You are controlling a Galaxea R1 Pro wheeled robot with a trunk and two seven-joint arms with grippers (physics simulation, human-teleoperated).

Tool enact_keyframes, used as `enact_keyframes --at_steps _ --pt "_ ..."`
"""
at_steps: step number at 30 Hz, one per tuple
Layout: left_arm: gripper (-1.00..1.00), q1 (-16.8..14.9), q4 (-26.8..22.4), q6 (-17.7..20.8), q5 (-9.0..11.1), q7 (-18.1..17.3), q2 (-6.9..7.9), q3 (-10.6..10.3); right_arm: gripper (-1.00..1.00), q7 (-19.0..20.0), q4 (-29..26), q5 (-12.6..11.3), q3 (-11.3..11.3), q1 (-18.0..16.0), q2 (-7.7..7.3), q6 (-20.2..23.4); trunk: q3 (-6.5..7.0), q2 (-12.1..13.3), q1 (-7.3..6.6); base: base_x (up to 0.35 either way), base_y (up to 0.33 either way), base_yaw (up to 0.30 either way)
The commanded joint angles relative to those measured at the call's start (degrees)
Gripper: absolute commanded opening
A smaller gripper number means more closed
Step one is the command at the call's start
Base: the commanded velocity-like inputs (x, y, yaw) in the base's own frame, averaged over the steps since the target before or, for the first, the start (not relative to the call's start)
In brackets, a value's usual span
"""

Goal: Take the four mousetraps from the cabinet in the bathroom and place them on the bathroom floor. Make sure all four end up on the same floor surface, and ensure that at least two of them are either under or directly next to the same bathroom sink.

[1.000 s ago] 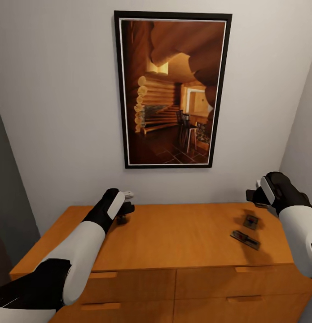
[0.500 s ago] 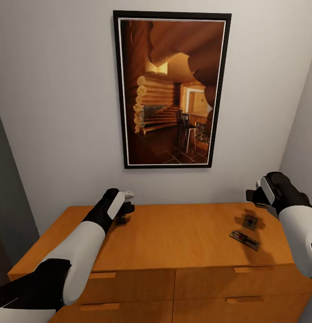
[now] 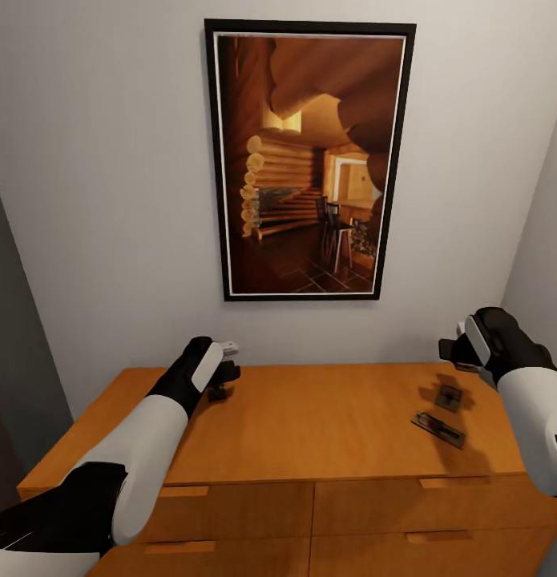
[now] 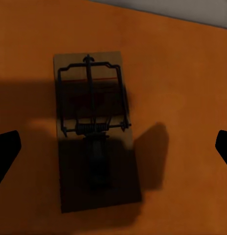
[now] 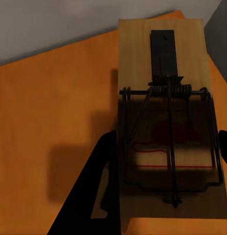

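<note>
The task looks barely begun: the left claw [image 3: 219, 383] hangs spread apart and empty above a mousetrap [image 4: 94, 132] lying flat atop the cabinet [image 3: 310, 433], the right claw holds another raised off it, none floored yet

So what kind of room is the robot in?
Probably a corner of a home, though which room is unclear. There is a wooden cabinet with drawers against a plain wall, a framed picture of a log cabin above it, and mousetraps on its top.
</note>
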Motion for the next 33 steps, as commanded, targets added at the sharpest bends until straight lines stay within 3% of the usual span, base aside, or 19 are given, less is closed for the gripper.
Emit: enact_keyframes --at_steps 1,17,33 --pt "1.0 0.0 0.0 0.1 0.6 0.5 -0.03 0.1 -1.0 -0.3 -0.1 -0.4 -0.1 0.0 0.02 0.2 -0.07 0.0 0.0 0.0 0.0 0.003" --pt "1.0 0.0 3.9 -0.1 0.5 0.5 -0.03 0.1 -1.0 -0.4 0.0 -0.4 -0.1 0.0 1.07 0.2 -0.07 0.0 0.0 0.0 0.0 0.0" --pt "1.0 0.0 4.2 -0.3 0.3 0.6 -0.03 0.3 -1.0 -0.3 0.0 -0.4 -0.1 0.0 1.22 0.2 -0.07 0.0 0.0 0.0 0.0 0.0"
